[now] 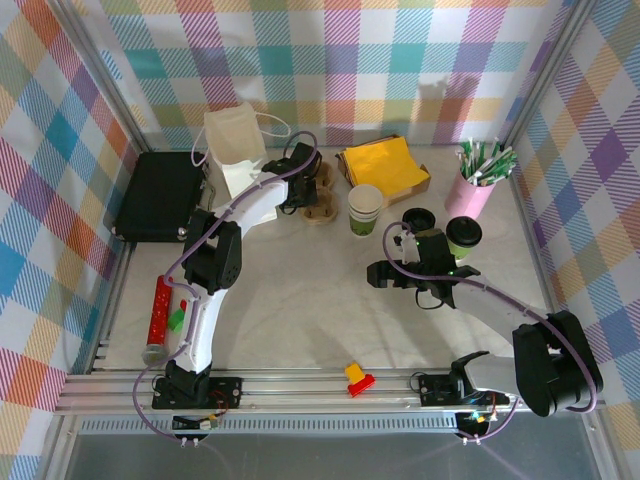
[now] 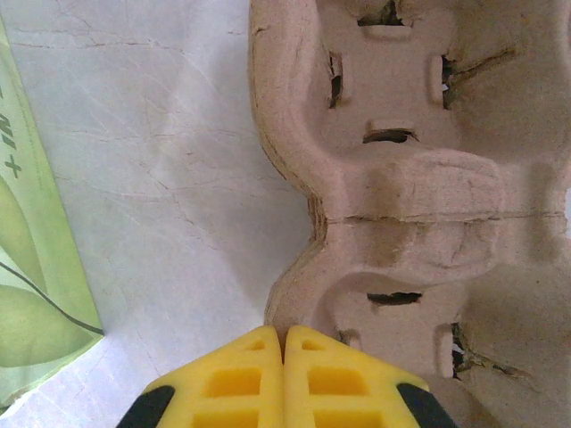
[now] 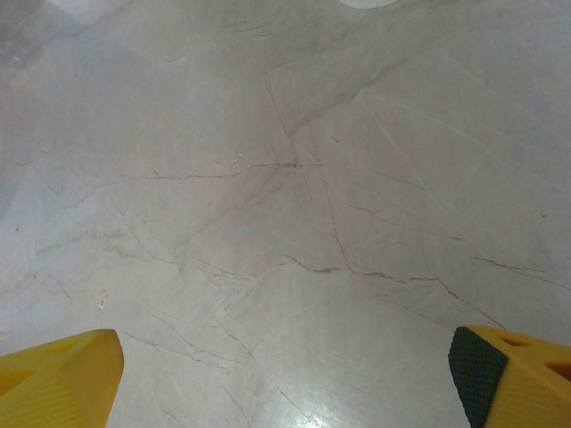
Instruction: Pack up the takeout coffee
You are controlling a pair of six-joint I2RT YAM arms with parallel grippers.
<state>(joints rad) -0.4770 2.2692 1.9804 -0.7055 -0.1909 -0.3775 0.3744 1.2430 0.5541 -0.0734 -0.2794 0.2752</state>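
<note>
The takeout coffee (image 1: 463,236), black lid on, stands upright on the surface (image 1: 300,320) right of centre, near the pink cup of sticks (image 1: 470,190) and close beside the right arm. The right jaws are spread wide above bare marble, holding nothing, with a yellow fingertip (image 3: 62,370) at each lower corner of the wrist view. The left jaws are pressed together on the thin rim of the pulp cup carrier (image 2: 419,205), which lies near the white paper bag (image 1: 235,145).
</note>
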